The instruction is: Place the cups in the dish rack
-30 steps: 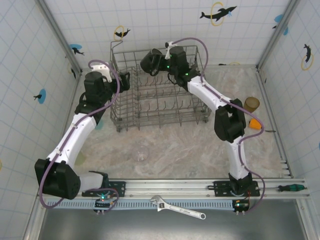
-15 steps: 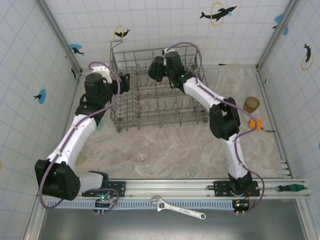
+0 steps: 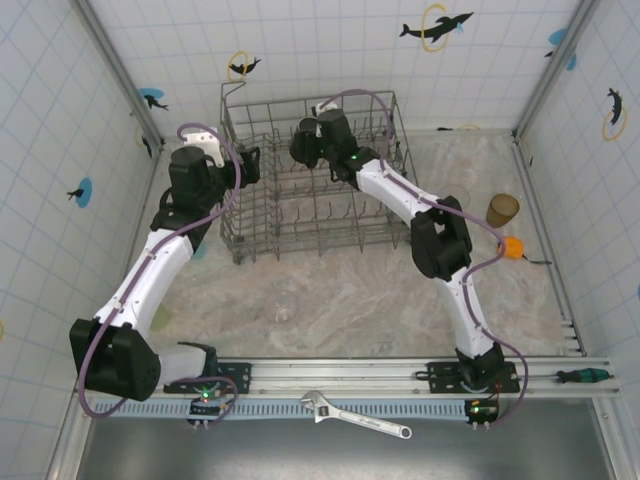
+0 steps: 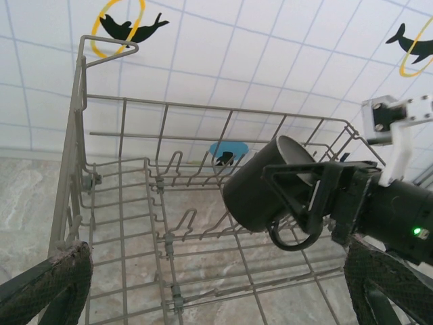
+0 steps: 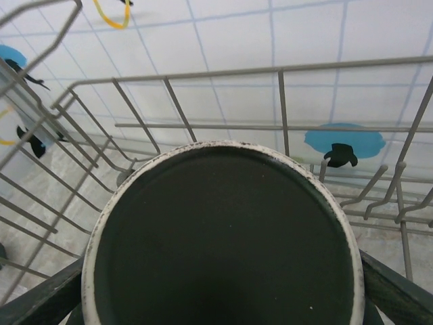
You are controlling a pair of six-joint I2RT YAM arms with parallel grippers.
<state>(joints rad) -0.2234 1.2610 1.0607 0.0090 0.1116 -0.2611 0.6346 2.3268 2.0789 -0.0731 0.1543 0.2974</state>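
The grey wire dish rack (image 3: pixel 232 200) stands at the back of the table. My right gripper (image 3: pixel 318 140) is shut on a black handled mug (image 3: pixel 303 143), held tilted above the rack's far half. In the left wrist view the mug (image 4: pixel 260 193) hangs over the tines with its handle loop pointing down. Its dark round base (image 5: pixel 223 237) faces the right wrist camera, between the right gripper's (image 5: pixel 220 298) fingers. My left gripper (image 3: pixel 250 165) is open at the rack's left wall (image 4: pixel 71 176), nothing between its fingers (image 4: pixel 47 288). An amber tumbler (image 3: pixel 503 209) and a clear glass (image 3: pixel 285 305) stand on the table.
A small orange round object (image 3: pixel 513 247) lies right of the right arm's elbow. A wrench (image 3: pixel 357 415) and a screwdriver (image 3: pixel 580 376) rest on the near rail. Tiled walls close in the left, back and right sides.
The right arm has lowered the black mug over the rack, its elbow drawing in too. The left arm has not moved.
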